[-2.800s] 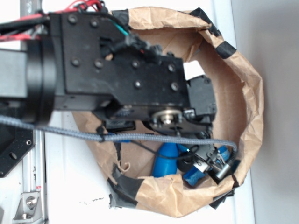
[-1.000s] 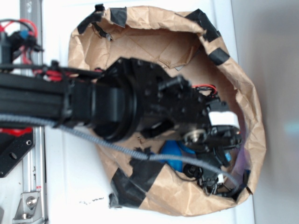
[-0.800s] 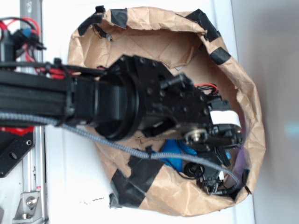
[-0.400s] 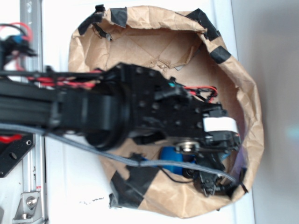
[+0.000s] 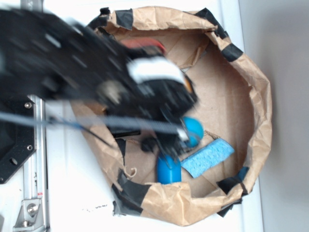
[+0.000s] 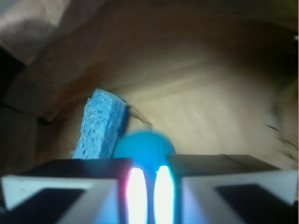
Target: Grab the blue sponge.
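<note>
Inside the brown paper bag [image 5: 256, 101], the blue sponge [image 5: 207, 157] lies flat just beside the teal ball [image 5: 194, 131]; the tool [image 6: 145, 184], nearly closed, is not holding that ball.

No lettering, label, brand, number or sign can be read in either view. The white patch [image 5: 153, 70] on the blurred black robot arm [image 5: 72, 63] shows no legible print, and the brown paper bag [image 5: 251, 87] with its black tape strips [image 5: 232, 50] carries no visible writing.
</note>
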`<action>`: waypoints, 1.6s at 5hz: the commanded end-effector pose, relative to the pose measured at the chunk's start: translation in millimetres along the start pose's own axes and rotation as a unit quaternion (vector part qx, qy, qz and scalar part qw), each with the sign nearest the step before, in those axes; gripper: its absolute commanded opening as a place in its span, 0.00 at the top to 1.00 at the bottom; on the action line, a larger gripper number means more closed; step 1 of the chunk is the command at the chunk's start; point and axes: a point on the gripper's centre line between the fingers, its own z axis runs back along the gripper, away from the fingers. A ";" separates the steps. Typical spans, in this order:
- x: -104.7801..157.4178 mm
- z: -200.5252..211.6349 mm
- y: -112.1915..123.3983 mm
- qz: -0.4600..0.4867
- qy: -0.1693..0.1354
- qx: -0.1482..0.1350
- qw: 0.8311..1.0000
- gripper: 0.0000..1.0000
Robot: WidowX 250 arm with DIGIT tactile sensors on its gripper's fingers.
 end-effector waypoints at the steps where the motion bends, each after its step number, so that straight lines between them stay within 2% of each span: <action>1: 15.1 22.8 1.5 -0.014 -0.024 -0.007 1.000 1.00; 2: 24.9 -5.5 -22.0 -0.062 -0.008 0.016 0.998 1.00; 3: 27.9 -34.5 -40.1 -0.081 0.006 0.029 0.996 0.00; 4: 22.0 -60.8 -53.9 -0.106 0.019 0.048 0.993 0.00; 5: 17.6 -75.0 -56.9 -0.115 0.029 0.020 0.993 0.00; 6: 14.5 -86.0 -66.1 -0.125 0.048 0.016 0.991 0.00; 7: 10.5 -87.1 -58.4 -0.093 0.065 0.017 0.993 1.00; 8: 9.7 -88.1 -52.2 -0.086 0.067 0.019 0.994 1.00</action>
